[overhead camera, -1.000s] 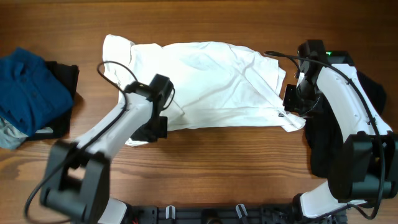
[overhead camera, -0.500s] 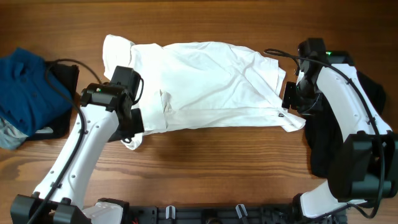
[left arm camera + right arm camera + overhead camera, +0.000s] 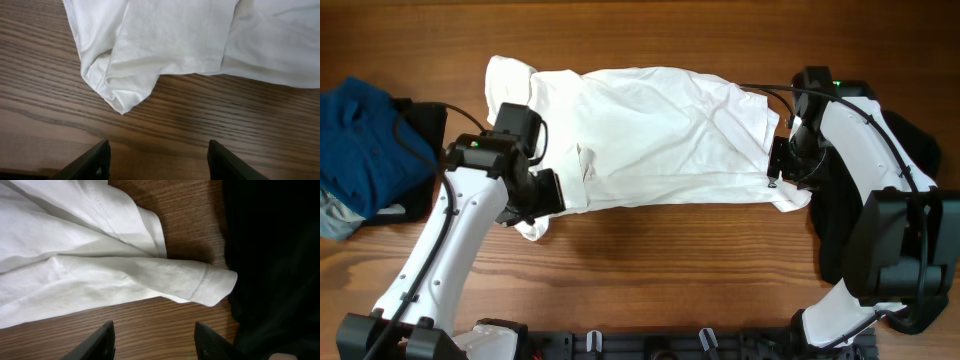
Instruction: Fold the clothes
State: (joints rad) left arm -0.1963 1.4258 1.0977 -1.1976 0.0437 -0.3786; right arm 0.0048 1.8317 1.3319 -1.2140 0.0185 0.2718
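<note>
- I see the white T-shirt (image 3: 650, 135) lying spread and creased across the far middle of the wooden table (image 3: 670, 280), its long axis running left to right.
- The left gripper (image 3: 157, 147) is released: its two dark fingers stand apart over bare wood with nothing between them.
- In the left wrist view, a bunched corner (image 3: 117, 95) of the shirt lies on the table just beyond those fingers, not touching them.
- The right gripper (image 3: 154, 329) is also released, fingers apart over bare wood and holding nothing.
- In the right wrist view, a stitched sleeve hem (image 3: 205, 287) lies flat just ahead of the fingers, its tip touching a black garment (image 3: 270, 255) to the right.
- From overhead, a small dark fingertip of the right gripper shows at the shirt's near right edge.
- A blue garment (image 3: 365, 145) lies at the table's left edge on top of dark fabric (image 3: 425, 125), near the T-shirt but apart from it.
</note>
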